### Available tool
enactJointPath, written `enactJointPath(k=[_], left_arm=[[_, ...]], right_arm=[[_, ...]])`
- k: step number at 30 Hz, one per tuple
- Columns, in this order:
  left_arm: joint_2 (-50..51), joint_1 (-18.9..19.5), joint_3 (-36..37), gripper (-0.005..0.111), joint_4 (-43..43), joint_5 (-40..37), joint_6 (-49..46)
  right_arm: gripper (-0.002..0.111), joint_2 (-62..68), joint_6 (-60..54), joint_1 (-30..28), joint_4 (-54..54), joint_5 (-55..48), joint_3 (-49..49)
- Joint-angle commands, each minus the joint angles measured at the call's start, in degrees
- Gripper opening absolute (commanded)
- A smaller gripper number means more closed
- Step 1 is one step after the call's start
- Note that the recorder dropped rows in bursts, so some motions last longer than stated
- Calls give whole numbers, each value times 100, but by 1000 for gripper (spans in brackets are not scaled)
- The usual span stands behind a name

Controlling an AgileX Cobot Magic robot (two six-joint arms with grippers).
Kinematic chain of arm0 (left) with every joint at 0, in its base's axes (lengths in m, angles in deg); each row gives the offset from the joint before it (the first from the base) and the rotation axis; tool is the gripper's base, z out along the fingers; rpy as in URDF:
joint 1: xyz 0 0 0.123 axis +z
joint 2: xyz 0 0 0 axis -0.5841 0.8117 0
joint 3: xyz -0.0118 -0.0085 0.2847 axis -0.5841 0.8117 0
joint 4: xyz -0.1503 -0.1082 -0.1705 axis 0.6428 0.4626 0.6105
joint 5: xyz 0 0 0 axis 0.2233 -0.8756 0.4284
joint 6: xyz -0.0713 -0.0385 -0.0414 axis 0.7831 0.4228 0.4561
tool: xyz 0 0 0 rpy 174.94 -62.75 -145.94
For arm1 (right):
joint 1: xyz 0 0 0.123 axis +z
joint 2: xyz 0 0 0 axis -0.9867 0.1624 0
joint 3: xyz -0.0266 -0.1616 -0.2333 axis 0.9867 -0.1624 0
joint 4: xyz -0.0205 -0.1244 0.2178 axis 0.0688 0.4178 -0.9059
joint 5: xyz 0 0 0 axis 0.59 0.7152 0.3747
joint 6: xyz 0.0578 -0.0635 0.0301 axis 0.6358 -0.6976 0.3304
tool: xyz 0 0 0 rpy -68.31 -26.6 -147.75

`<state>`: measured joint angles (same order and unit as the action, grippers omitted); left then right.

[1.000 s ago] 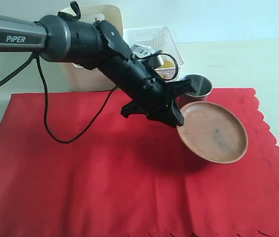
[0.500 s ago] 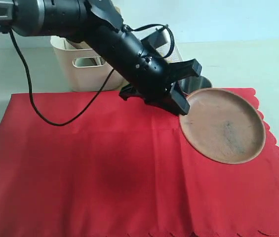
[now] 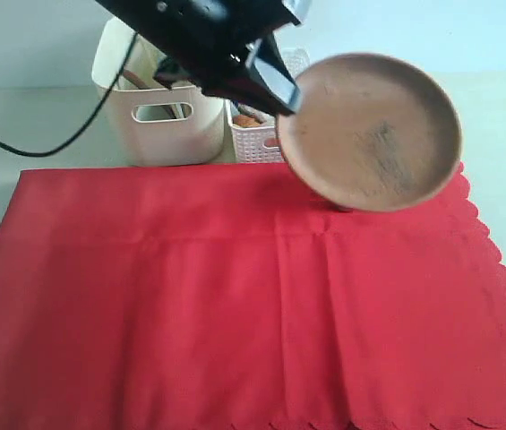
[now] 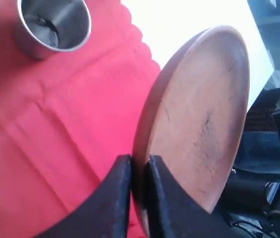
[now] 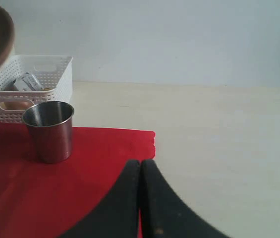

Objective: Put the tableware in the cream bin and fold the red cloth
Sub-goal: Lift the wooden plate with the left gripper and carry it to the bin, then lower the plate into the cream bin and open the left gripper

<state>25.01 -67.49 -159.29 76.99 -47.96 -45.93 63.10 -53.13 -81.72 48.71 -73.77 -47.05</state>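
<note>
My left gripper (image 3: 279, 90) (image 4: 140, 161) is shut on the rim of the round brown plate (image 3: 371, 131) (image 4: 199, 119), which hangs tilted high above the red cloth (image 3: 235, 296) (image 4: 40, 124) (image 5: 55, 183). The steel cup (image 4: 54, 25) (image 5: 49, 131) stands upright on the cloth's far right part; the plate hides it in the exterior view. The cream bin (image 3: 158, 121) stands behind the cloth at the left, a dark piece of tableware inside. My right gripper (image 5: 140, 163) is shut and empty, over the cloth's edge, off to one side of the cup.
A white lattice basket (image 3: 254, 139) (image 5: 28, 84) with food items sits to the right of the cream bin. Pale tabletop (image 5: 219, 129) lies beyond the cloth's scalloped right edge. A black cable (image 3: 47, 148) trails from the left arm over the back left.
The left arm has lifted the plate up off the cloth and swung it backward, toward the bins. The cup, seen earlier behind the plate, is now covered by it.
</note>
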Motion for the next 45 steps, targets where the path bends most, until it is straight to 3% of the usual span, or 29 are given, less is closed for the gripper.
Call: enactJointPath(k=[1, 15, 20, 30, 39, 45], left_arm=[[-485, 542, -7, 0, 33, -40, -181], [-983, 2509, -7, 0, 4, -57, -792], [-983, 2988, -7, 0, 4, 509, -949], [-500, 3060, -7, 0, 18, 1477, -1265], [604, 3060, -17, 0, 60, 2734, -1706], [1333, 2987, -670, 0, 340, 2756, -1994]], right_arm=[[0, -38, -13, -27, 1, 62, -28], [0, -38, -13, -27, 1, 62, -28], [0, -38, -13, -27, 1, 62, -28], [0, -38, -13, -27, 1, 62, -28], [0, -38, -13, -27, 1, 62, -28], [0, -38, -13, -27, 1, 62, -28]])
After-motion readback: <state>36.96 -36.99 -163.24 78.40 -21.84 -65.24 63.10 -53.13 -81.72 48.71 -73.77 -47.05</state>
